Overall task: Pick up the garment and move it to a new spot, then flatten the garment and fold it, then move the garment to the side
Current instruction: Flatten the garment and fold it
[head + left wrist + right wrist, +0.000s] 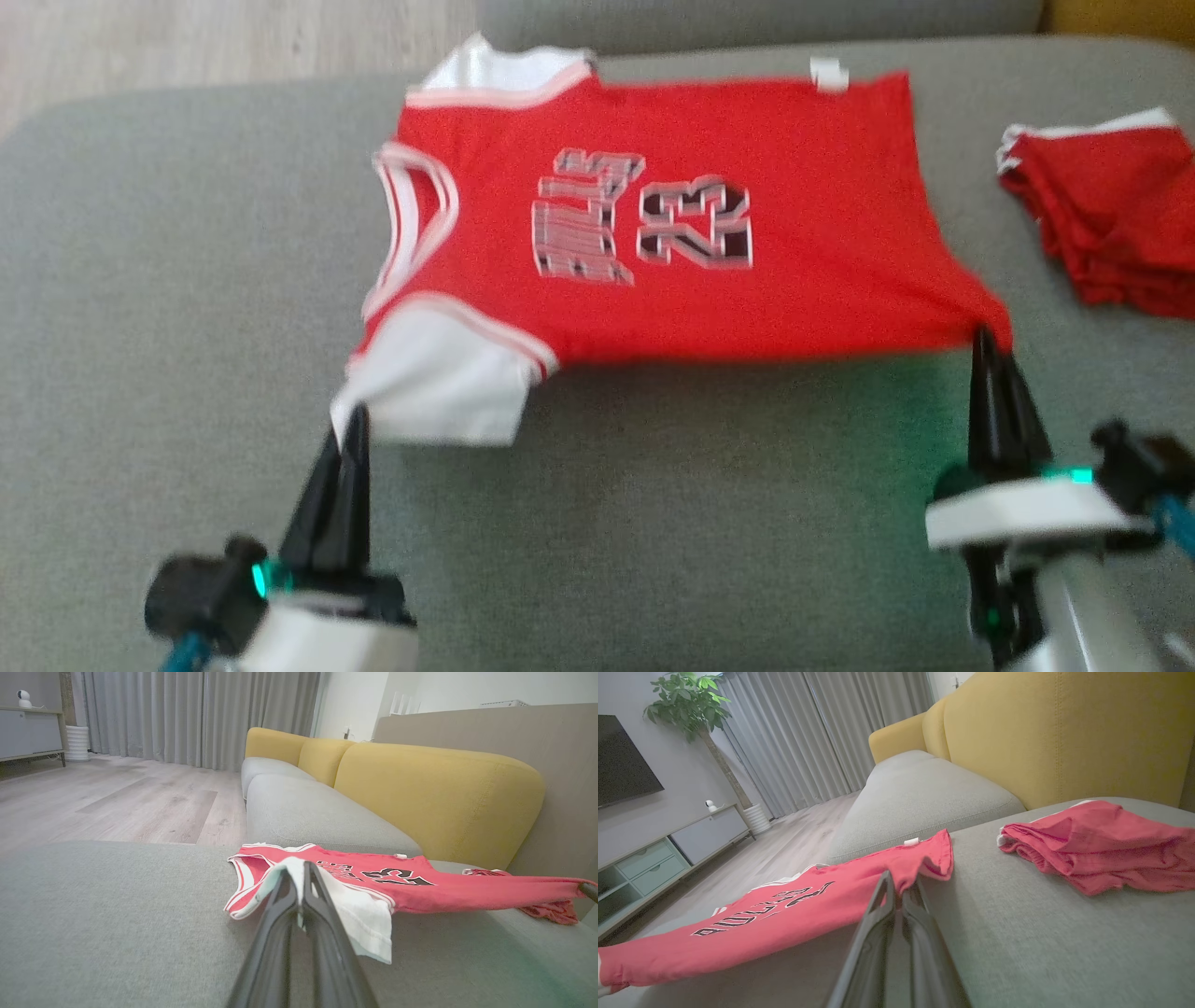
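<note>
Left gripper point(353, 425) and right gripper point(983, 343), jaws closed, are pinching the jersey point(803, 252), stretching it flat; folding and moving aside are seemingly remaining.

Red jersey point(822, 261) showing the number 23 point(694, 224) in black outlined digits, arched word point(761, 910) beside it appearing to read BULLS.

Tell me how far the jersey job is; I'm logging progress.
Done: jersey spread print-up on the grey cushion. In hand: left gripper pinches its white sleeve, right gripper its hem corner, near edge lifted. Left: no fold yet, nor moved aside.
</note>
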{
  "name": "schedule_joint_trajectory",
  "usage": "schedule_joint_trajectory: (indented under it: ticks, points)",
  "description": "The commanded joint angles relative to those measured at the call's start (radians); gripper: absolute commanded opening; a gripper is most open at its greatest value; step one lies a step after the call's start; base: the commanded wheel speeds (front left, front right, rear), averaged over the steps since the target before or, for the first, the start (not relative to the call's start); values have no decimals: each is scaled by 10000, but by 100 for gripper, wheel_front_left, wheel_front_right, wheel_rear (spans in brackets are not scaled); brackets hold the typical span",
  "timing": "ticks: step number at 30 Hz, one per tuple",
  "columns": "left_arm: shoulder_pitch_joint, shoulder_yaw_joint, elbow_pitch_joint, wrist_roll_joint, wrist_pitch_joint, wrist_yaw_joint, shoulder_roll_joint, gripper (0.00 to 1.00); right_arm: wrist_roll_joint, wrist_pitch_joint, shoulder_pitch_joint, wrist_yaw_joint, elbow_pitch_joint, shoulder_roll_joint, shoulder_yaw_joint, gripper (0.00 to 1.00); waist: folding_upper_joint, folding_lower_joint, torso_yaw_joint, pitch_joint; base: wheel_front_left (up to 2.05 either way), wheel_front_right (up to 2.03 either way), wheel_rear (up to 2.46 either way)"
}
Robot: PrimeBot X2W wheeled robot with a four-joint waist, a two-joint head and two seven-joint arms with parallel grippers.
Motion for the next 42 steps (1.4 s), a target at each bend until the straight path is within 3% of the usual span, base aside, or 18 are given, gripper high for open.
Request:
schedule_joint_trajectory:
  ticks: [1,11,16,24,33,42]
  points:
    - [-125,334,-430,-38,3,78,187,0,63,-108,0,37,-423,-18,265,0,-1,3,12,-337,0,0,0]
    - [1604,3,-1535,-87,410,557,347,0,156,556,2081,37,-1699,-18,5,0,-1,3,-32,-897,0,0,0]
    - [1489,-258,-1328,-90,416,329,315,0,-78,884,2148,37,-1546,-18,-171,0,-1,3,-29,-816,0,0,0]
    - [341,-503,-335,-18,669,-54,240,0,-82,1370,1550,37,-701,-18,-237,0,-1,3,137,-472,0,0,0]
    - [-1851,-765,979,286,677,-566,-113,0,128,1496,671,37,-134,-18,-474,0,-1,3,280,46,0,0,0]
    - [-3878,-752,2595,423,470,-811,-612,0,202,1439,-394,37,161,-18,-684,0,-1,3,199,543,0,0,0]
